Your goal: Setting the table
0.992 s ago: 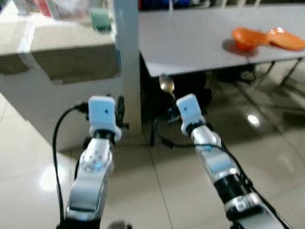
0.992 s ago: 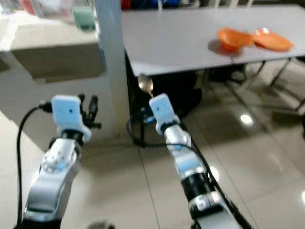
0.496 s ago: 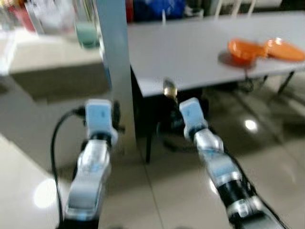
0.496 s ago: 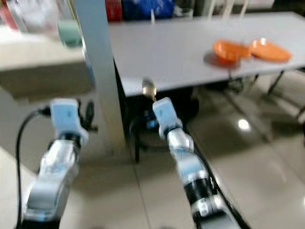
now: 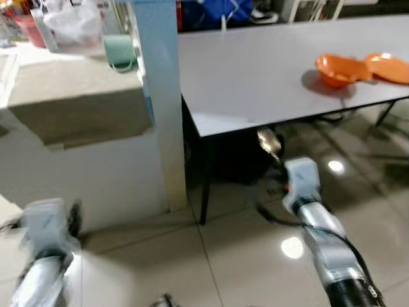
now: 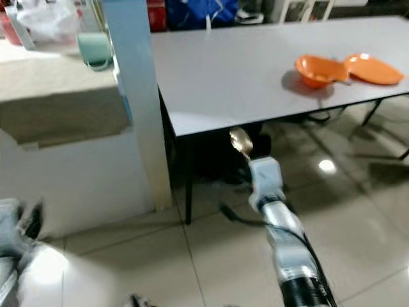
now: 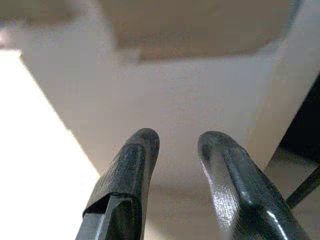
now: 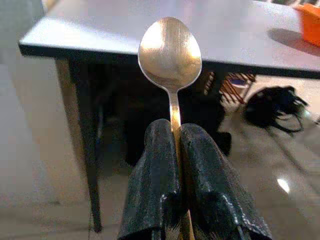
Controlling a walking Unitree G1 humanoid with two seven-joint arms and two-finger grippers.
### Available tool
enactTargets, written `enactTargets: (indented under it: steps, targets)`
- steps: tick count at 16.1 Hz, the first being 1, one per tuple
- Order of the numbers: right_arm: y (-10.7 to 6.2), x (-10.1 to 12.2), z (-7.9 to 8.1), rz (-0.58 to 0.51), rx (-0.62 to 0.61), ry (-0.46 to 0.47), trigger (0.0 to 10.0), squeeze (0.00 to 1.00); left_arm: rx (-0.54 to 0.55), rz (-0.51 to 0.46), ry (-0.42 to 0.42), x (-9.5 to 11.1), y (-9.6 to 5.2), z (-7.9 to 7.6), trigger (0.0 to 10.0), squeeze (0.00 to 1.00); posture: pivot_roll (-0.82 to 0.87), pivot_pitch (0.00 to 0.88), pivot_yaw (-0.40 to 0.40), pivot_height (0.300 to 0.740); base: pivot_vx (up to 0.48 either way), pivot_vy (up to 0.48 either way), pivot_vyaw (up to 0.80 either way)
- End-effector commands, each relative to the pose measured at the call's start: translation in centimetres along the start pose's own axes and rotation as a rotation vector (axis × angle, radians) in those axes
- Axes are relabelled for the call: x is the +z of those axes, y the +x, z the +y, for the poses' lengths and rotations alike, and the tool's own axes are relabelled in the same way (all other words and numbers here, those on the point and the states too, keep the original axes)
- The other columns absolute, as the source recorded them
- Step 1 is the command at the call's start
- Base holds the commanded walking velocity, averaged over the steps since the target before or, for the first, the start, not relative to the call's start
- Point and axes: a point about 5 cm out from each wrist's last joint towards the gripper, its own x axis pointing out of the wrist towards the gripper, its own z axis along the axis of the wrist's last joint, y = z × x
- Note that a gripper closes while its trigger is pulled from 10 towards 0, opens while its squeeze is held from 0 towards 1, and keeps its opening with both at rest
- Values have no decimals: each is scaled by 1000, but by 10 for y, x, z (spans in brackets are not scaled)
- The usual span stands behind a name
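The right gripper (image 8: 176,131) is closed tight on the handle of a metal spoon (image 8: 170,47), whose bowl stands up above the two black fingertips. In the head views this spoon is held in the air just before the near edge of the grey table (image 6: 217,70), a little below the tabletop level, over the shiny tiled floor (image 5: 243,256). Far along the table, well apart from the spoon, stand an orange bowl (image 6: 317,69) and, just beside it, an orange plate (image 6: 374,69). The left gripper (image 7: 177,145) is low on the robot's left, its fingers apart and holding nothing, facing a white counter (image 5: 96,173) beside a pale blue pillar (image 5: 160,96).
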Motion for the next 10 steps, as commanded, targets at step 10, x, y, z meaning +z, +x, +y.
enactTargets:
  steps: [10]
  targets:
    - [10, 18, 34, -69, 121, 1, 10000, 0, -53, -73, -92, 21, 8, -37, 10000, 0, 1, 49, -7, 740, 0, -210, 0]
